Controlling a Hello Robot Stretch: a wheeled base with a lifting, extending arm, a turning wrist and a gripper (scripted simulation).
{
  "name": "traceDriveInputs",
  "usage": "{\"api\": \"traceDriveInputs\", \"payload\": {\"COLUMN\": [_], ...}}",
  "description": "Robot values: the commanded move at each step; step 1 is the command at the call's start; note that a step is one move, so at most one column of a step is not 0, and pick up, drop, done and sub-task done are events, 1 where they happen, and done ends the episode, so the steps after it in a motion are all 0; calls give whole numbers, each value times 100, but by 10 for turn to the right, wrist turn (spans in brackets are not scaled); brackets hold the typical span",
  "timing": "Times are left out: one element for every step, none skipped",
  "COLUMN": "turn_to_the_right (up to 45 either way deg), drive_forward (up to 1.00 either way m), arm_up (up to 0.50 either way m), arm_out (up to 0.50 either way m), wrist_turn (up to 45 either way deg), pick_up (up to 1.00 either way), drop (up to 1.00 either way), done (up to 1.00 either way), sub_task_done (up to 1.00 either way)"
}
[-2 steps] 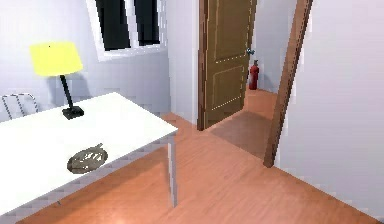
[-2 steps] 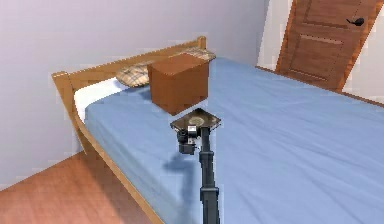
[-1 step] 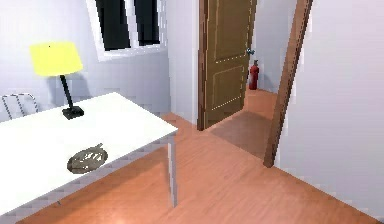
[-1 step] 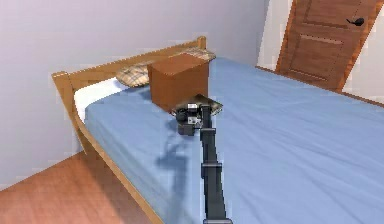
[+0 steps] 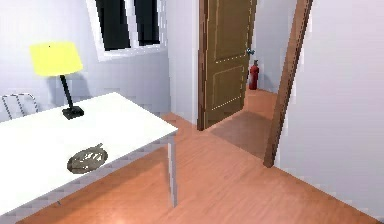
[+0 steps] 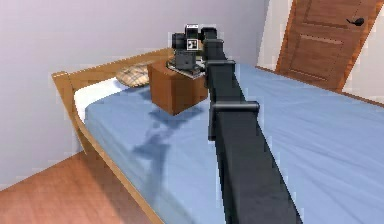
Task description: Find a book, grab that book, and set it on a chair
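Thin fingers (image 6: 183,62) at upper middle of the arm side view, at a brown box (image 6: 175,92) on the blue bed (image 6: 320,130), cannot tell if they hold anything, flat thing, possibly the book, on top of the box, under the fingers.

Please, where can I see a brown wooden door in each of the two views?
Forward view: an open brown door at the top, right of the middle.
Arm side view: a brown panelled door in the top right corner, beyond the blue bed; I cannot tell whether it is the same door.
Shared landmark: the wooden floor, lower right in the forward view, bottom left in the arm side view.
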Motion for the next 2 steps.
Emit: {"api": "traceDriveInputs", "payload": {"turn_to_the_right": [0,0], "drive_forward": [0,0], "arm_up": [0,0], "arm_out": [0,0], "wrist_turn": [-450,-450], "pick_up": [0,0], "drop": [0,0], "done": [0,0], "sub_task_done": [0,0]}}
